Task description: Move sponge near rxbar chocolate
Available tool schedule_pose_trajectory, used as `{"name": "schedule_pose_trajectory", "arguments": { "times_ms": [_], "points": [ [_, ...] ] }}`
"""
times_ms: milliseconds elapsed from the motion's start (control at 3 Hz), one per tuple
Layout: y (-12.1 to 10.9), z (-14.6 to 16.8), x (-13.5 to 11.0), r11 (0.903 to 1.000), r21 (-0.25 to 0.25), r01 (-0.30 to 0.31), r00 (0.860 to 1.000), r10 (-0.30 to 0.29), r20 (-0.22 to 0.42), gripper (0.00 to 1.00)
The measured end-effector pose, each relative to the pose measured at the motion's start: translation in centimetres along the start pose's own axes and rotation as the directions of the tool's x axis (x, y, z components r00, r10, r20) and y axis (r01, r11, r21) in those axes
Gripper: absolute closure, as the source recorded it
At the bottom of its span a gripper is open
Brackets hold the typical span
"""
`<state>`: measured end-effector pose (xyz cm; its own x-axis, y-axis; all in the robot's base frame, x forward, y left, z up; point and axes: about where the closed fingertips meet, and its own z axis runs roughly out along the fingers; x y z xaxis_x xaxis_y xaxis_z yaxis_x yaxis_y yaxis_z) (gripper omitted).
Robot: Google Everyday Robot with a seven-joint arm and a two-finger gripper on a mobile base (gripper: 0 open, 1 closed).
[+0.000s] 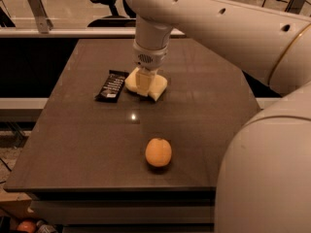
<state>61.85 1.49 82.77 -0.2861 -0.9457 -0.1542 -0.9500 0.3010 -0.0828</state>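
Opening at the sponge, jaws sit low over dark table.

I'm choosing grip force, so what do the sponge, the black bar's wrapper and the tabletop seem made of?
The sponge looks like soft foam: pale yellow, matte, rounded edges. The rxbar chocolate has a glossy black wrapper, probably plastic film, with white print. The table seems dark laminate or wood; smooth, with a light glint. The tool is down on the sponge.
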Motion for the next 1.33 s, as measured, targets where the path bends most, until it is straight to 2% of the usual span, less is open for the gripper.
{"name": "schedule_pose_trajectory", "arguments": {
  "times_ms": [667, 1000, 1333],
  "points": [
    [0.07, 0.28, -0.03, 1.0000, -0.003, 0.002, 1.000, -0.002, -0.002, 0.11],
    [0.11, 0.41, -0.05, 1.0000, -0.004, 0.002, 1.000, -0.003, -0.004, 0.00],
    [0.11, 0.41, -0.05, 1.0000, -0.004, 0.002, 1.000, -0.003, -0.004, 0.00]
  ]
}}
